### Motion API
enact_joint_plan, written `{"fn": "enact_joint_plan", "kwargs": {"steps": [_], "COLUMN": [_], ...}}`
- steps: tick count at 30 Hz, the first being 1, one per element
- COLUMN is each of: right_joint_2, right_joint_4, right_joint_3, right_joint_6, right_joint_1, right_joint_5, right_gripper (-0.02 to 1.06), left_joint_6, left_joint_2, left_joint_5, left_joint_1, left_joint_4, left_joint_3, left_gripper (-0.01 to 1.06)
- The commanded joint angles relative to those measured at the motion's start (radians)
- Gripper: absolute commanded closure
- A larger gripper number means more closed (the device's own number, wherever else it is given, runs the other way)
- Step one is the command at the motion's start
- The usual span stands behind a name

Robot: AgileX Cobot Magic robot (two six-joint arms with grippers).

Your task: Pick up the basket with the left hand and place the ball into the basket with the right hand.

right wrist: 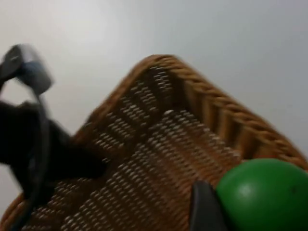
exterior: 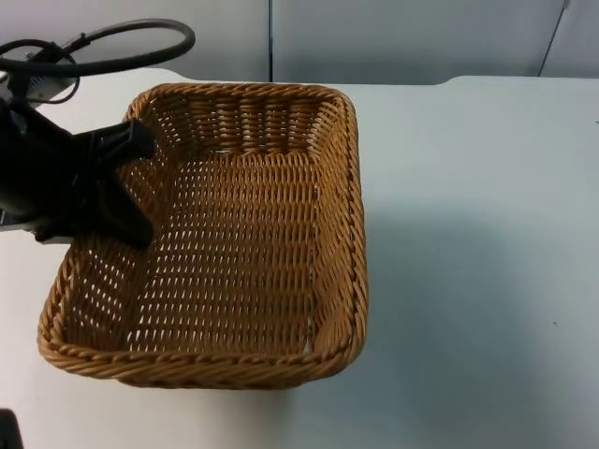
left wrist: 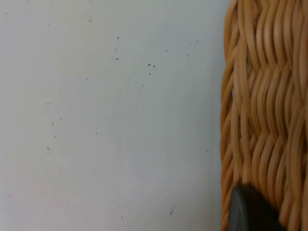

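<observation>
A woven tan basket (exterior: 253, 234) sits left of centre in the top view, with nothing inside it. My left gripper (exterior: 138, 184) is shut on its left wall, one black finger inside and one outside. The same wall (left wrist: 264, 110) appears close up in the left wrist view, with a black fingertip (left wrist: 248, 211) against it. A green ball (right wrist: 264, 195) is held in my right gripper (right wrist: 250, 216), which is shut on it. The ball hangs above and beside the basket's rim (right wrist: 226, 110), and the left arm (right wrist: 33, 149) is visible across the basket.
The white table (exterior: 477, 234) stretches wide to the right of the basket, and the grey partition wall (exterior: 402, 37) stands behind it. The basket casts a soft shadow (exterior: 421, 309) on the table to its right.
</observation>
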Motion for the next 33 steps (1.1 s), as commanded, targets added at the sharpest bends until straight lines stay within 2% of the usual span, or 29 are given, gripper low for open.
{"fn": "enact_joint_plan", "kwargs": {"steps": [1,5,11,14,22,25,27,33], "right_joint_2": [0.013,0.041,0.070,0.071,0.080,0.080,0.080,0.100], "right_joint_4": [0.054,0.029,-0.032,-0.041,-0.045,-0.025,-0.003,0.020], "right_joint_3": [-0.008,-0.008,0.004,0.068,0.202,0.243,0.275,0.282], "right_joint_6": [-0.103,-0.182,-0.221,-0.286,-0.374,-0.393,-0.438,-0.486], "right_joint_1": [0.049,0.106,0.143,0.154,0.154,0.154,0.154,0.159], "right_joint_5": [0.052,0.118,0.118,0.118,0.118,0.081,0.021,-0.076], "right_gripper": [0.84,0.84,0.84,0.84,0.84,0.84,0.84,0.84], "left_joint_6": [0.014,0.079,0.102,0.102,0.102,0.102,0.102,0.102], "left_joint_2": [-0.014,-0.014,-0.014,-0.014,-0.014,-0.014,-0.014,-0.014], "left_joint_5": [0.025,0.042,0.058,0.066,0.066,0.066,0.066,0.090], "left_joint_1": [-0.001,-0.001,-0.001,-0.001,-0.001,-0.001,-0.001,-0.001], "left_joint_4": [-0.017,-0.017,-0.019,-0.029,-0.065,-0.070,-0.070,-0.088], "left_joint_3": [0.003,0.003,0.003,0.003,0.000,0.000,0.000,0.000], "left_gripper": [1.05,1.05,1.05,1.05,1.05,1.05,1.05,1.05]}}
